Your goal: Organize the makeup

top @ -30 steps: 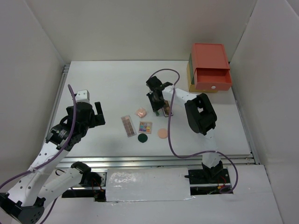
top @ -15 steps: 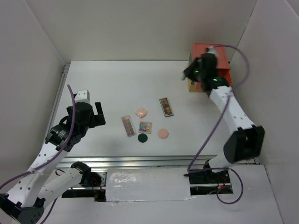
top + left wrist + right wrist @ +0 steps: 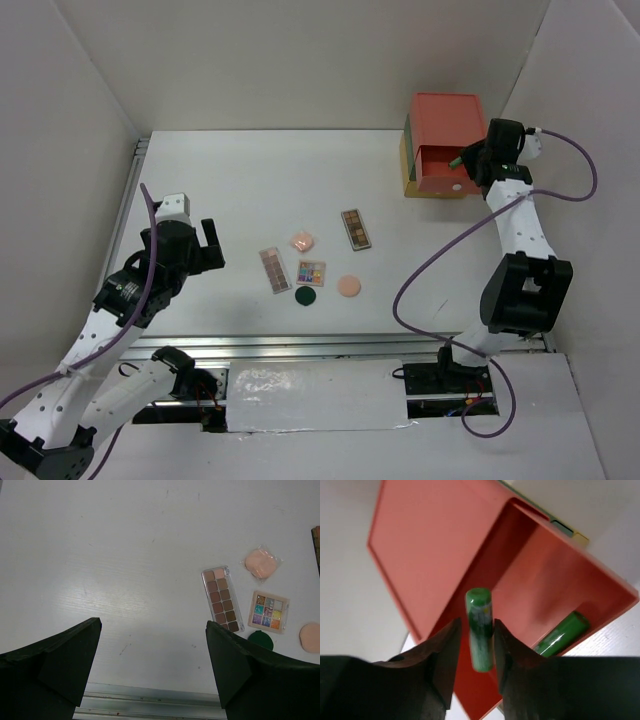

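Note:
My right gripper [image 3: 470, 160] is at the right side of the open red drawer [image 3: 440, 170], opening to release a green tube [image 3: 480, 630] still between its fingers over the drawer's inside [image 3: 530, 595]. A second green tube [image 3: 562, 632] lies in that drawer. On the table lie two long brownish palettes [image 3: 273, 270] [image 3: 356, 229], a square multicolour palette [image 3: 311, 272], a pink compact [image 3: 302, 241], a peach compact [image 3: 348, 286] and a dark-green compact [image 3: 306, 296]. My left gripper [image 3: 200, 245] is open and empty, left of them, above bare table [image 3: 153, 625].
The red drawer belongs to a stacked red, green and yellow box [image 3: 445, 115] at the back right corner. White walls enclose the table on three sides. A metal rail [image 3: 150, 702] runs along the near edge.
My right arm has swung from the palette at the table's middle over to the drawer box, now at its right side with the green tube. The left arm has not moved.

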You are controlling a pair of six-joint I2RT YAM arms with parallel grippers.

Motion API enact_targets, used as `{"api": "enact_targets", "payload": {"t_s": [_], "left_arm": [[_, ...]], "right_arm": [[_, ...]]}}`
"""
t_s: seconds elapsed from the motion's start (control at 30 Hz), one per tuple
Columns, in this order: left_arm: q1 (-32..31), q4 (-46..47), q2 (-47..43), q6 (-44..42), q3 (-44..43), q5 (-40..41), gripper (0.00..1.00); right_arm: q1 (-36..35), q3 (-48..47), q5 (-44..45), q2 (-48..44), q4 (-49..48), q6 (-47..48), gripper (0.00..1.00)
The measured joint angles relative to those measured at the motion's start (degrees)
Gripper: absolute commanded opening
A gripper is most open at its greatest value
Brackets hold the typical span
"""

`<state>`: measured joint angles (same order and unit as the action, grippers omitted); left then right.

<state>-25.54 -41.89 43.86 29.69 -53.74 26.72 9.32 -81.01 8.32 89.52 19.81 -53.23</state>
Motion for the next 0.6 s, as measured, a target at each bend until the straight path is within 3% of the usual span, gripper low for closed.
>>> {"api": "enact_targets", "payload": {"t_s": [0.03,0.13,0.17,0.37,0.5,0.6], "left_arm": [[0.00,0.00,-0.02,0.00,0.00,0.00,0.99],[0.00,0.00,-0.02,0.00,0.00,0.00,0.99],[0.00,0.02,-0.02,0.00,0.00,-0.02,0.99],[0.00,0.00,0.00,-0.04,0.00,0.00,0.99],[0.00,0.02,0.24,-0.68,0.00,0.00,0.99],[0.00,0.04,0.46,-1.01,0.00,-0.04,0.99]], "right_arm": [[0.46,0.00,-0.39,0.90,0.35,-0.37,0.46],[1.40,0.00,-2.67,2.27,0.15,-0.81,0.76],[1.57,0.00,-3.65,2.34,-0.20,-0.83,0.97],[1.70,5.73,-6.69,-4.04,-6.38,-0.09,0.99],[1.70,19.69,-6.47,-16.96,-11.28,-0.37,0.95],[1.70,29.79,-5.86,-24.72,-14.32,-1.14,0.86]]}}
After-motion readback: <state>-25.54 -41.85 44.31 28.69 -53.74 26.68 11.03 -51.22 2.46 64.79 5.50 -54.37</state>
